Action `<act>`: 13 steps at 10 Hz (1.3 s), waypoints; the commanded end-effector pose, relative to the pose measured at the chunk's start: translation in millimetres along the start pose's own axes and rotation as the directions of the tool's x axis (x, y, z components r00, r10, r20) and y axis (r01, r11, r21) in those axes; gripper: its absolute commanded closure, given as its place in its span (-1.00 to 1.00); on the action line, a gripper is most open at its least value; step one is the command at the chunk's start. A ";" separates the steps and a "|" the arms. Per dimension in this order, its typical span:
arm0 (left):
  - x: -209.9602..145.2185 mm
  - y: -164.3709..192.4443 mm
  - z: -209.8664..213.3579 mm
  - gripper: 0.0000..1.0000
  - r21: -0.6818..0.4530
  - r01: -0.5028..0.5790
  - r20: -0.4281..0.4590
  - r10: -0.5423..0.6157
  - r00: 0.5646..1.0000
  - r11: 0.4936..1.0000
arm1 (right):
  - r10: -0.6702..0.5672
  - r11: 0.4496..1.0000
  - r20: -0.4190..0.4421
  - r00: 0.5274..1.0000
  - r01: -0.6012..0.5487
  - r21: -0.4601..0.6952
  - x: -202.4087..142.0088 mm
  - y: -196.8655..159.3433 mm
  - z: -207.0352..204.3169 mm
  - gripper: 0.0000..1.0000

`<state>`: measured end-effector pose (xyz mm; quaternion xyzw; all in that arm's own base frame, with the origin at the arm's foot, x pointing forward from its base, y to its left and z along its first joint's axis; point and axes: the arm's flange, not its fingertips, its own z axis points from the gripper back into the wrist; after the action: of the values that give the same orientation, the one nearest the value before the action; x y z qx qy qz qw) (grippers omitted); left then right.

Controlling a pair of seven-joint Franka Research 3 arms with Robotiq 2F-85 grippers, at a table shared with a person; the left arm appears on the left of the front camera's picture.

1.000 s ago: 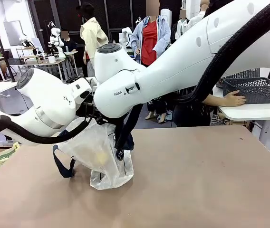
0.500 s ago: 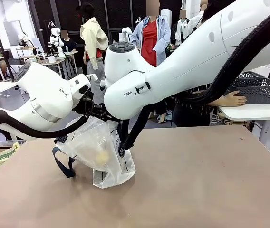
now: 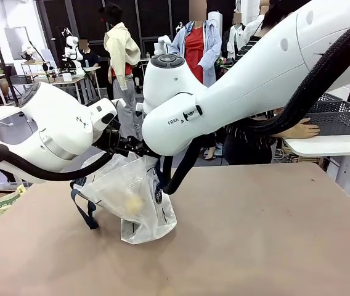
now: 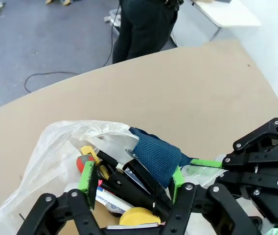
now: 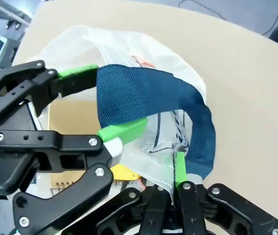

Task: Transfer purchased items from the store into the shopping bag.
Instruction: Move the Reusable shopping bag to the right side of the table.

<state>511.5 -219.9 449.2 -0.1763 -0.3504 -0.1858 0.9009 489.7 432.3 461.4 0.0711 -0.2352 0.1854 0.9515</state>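
Both arms are above the table; left end effector [image 4: 131,182] spread, right end effector [image 5: 176,172] pinching the shopping bag [image 3: 129,194].

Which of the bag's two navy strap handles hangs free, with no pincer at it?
The handle drooping at the shopping bag's left side; the other is up between the pincers.

I see a brown counter [image 3: 267,234] with the whitish shopping bag [image 3: 139,203] resting on it, left of its middle.

Whitish see-through bag [image 3: 132,197] with a navy mesh strap [image 5: 144,100]; red and yellow goods [image 4: 91,159] inside; green finger pads [image 4: 87,177]; tan table [image 3: 267,234].
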 end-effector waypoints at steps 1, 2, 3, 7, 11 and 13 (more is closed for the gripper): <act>4.3 2.3 4.0 -0.66 0.047 -0.018 0.007 0.017 1.000 0.999 | -0.004 1.000 -0.014 1.000 0.005 0.011 -2.8 -9.2 -1.6 1.00; 5.2 3.1 6.0 -0.66 0.060 -0.019 0.020 0.018 1.000 0.998 | -0.006 1.000 -0.017 1.000 0.006 0.013 -2.6 -10.5 -2.8 1.00; 5.9 4.0 9.6 -0.66 0.073 -0.021 0.025 0.020 0.999 0.997 | -0.007 1.000 -0.020 1.000 0.008 0.012 -2.5 -10.9 -3.7 1.00; 8.2 10.9 17.9 -0.66 0.172 -0.035 0.042 0.029 0.999 0.984 | -0.005 1.000 -0.028 1.000 0.006 0.016 -1.1 -11.0 -4.6 1.00; 7.8 13.9 23.2 -0.66 0.207 -0.071 0.060 0.059 0.996 0.976 | -0.008 1.000 -0.037 0.999 0.008 0.015 -1.4 -13.0 -5.9 1.00; 6.1 16.4 33.2 -0.66 0.210 -0.104 0.097 0.085 0.992 0.972 | 0.001 1.000 -0.051 0.999 0.000 0.015 -1.5 -11.9 -9.3 1.00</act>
<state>508.7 -190.5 458.0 -0.1201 -0.3863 -0.1212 0.9064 491.3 432.2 458.5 0.0791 -0.2253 0.1835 0.9536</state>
